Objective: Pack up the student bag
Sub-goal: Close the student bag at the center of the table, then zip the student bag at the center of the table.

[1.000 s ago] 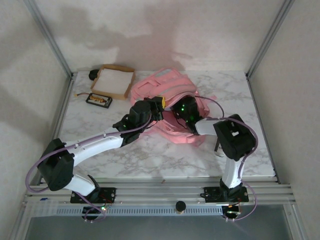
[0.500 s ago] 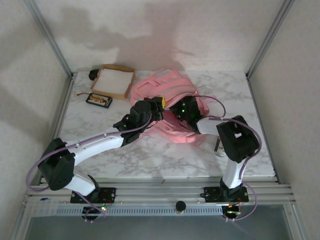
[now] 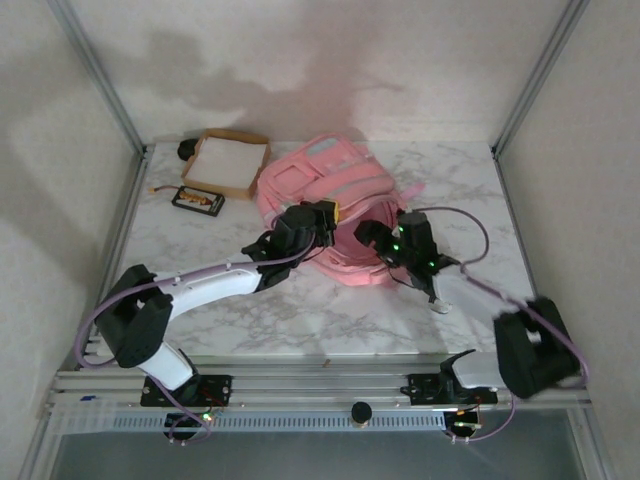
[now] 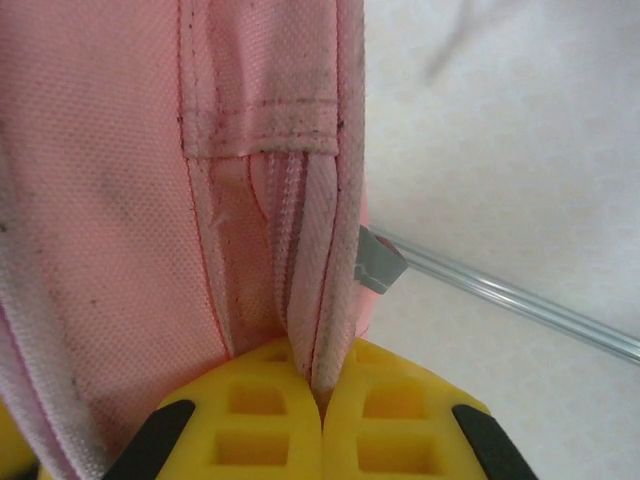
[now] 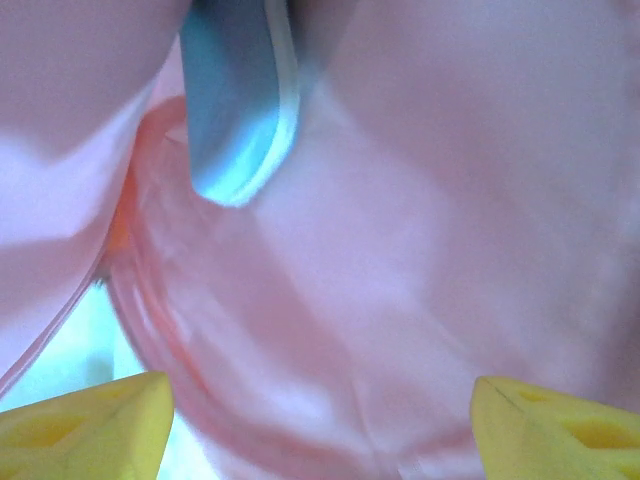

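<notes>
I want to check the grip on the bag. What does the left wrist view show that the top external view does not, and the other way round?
Left wrist view: the left gripper is shut on a folded seam of the student bag, jaws pressed together, and a small grey tab sits beside that seam.
Top external view: the cardboard tray and a flat black item lie at the far left, and the right gripper is at the bag's near right side.
Both: the pink bag, with the left gripper at it.
</notes>
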